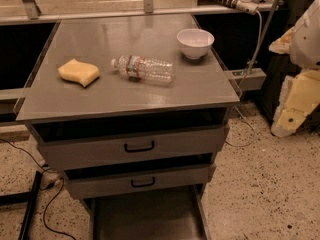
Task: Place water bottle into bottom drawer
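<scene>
The water bottle (143, 68) lies on its side on the grey cabinet top (125, 96), its white cap pointing left. The bottom drawer (150, 216) is pulled out at the foot of the cabinet, a dark shallow tray that looks empty. My arm hangs at the right edge of the camera view, off the cabinet. The gripper (287, 120) is at its lower end, well to the right of the bottle and not touching it.
A yellow sponge (79, 72) lies left of the bottle. A white bowl (195, 42) stands at the back right of the top. Two upper drawers with black handles (139, 147) (143, 183) are slightly ajar. Cables trail on the floor at left (30, 184).
</scene>
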`<state>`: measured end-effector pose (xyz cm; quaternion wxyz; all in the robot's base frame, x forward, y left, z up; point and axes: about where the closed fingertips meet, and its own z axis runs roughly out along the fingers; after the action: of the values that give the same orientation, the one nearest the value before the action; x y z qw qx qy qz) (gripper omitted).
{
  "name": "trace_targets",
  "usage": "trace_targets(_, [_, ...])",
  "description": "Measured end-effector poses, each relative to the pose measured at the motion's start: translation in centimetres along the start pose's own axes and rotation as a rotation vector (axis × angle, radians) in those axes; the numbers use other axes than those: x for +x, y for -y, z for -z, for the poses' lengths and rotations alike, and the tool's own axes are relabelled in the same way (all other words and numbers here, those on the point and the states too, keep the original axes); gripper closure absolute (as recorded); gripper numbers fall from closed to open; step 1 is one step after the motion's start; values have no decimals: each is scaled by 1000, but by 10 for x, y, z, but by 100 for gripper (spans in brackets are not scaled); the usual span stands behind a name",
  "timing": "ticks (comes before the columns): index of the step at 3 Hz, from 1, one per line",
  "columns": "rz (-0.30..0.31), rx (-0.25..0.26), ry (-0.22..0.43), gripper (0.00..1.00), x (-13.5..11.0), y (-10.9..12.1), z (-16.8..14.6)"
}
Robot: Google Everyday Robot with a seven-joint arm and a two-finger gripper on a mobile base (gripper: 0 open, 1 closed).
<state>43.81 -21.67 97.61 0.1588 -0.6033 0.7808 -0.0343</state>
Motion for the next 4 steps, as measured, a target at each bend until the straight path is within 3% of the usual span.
trace_targets(1, [8, 10, 3, 0, -3, 1, 1])
trace_targets(2, [66, 43, 25, 0, -27, 8, -1])
trace_targets(4, [209, 86, 161, 0, -89, 28, -13])
